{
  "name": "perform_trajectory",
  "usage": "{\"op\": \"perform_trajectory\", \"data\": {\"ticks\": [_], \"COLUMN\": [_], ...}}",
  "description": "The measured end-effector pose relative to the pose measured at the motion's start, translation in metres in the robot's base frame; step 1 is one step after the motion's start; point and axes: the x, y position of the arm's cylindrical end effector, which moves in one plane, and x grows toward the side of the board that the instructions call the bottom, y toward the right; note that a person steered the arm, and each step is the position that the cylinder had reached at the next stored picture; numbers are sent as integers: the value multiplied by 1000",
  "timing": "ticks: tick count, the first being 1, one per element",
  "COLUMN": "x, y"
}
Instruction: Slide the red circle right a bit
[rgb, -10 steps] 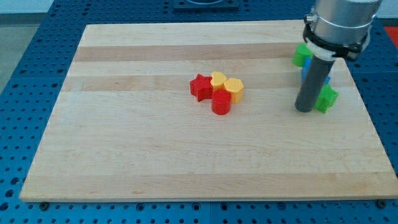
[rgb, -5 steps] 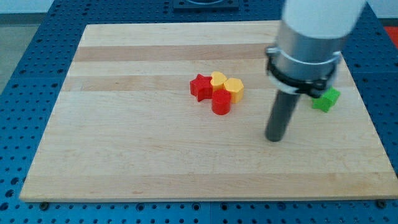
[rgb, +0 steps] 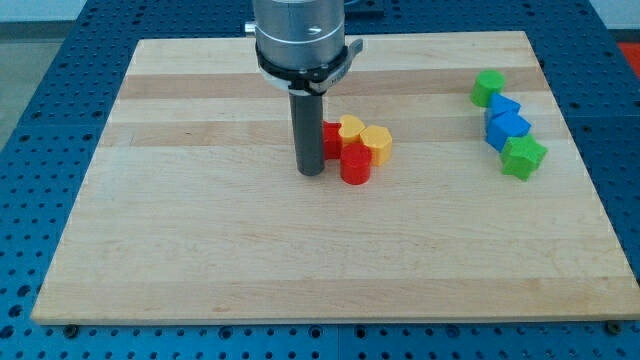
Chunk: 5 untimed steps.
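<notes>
My tip (rgb: 312, 171) sits on the counter (rgb: 200, 250) just left of the red circle (rgb: 356, 165), near touching. There is no gripper, only the rod. Red star (rgb: 331, 135) mostly hidden behind rod; two yellow blocks (rgb: 365, 139) touch the circle's top side.

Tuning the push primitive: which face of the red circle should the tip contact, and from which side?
Contact the red circle's curved side facing the view's left, centred so it doesn't roll off. My tip already sits just left of it. Yellow blocks touch its upper right, so it will likely nudge them.
</notes>
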Motion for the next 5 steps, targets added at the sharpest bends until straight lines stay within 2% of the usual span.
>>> {"op": "perform_trajectory", "data": {"ticks": [2, 5], "x": [-2, 3], "y": [12, 61]}}
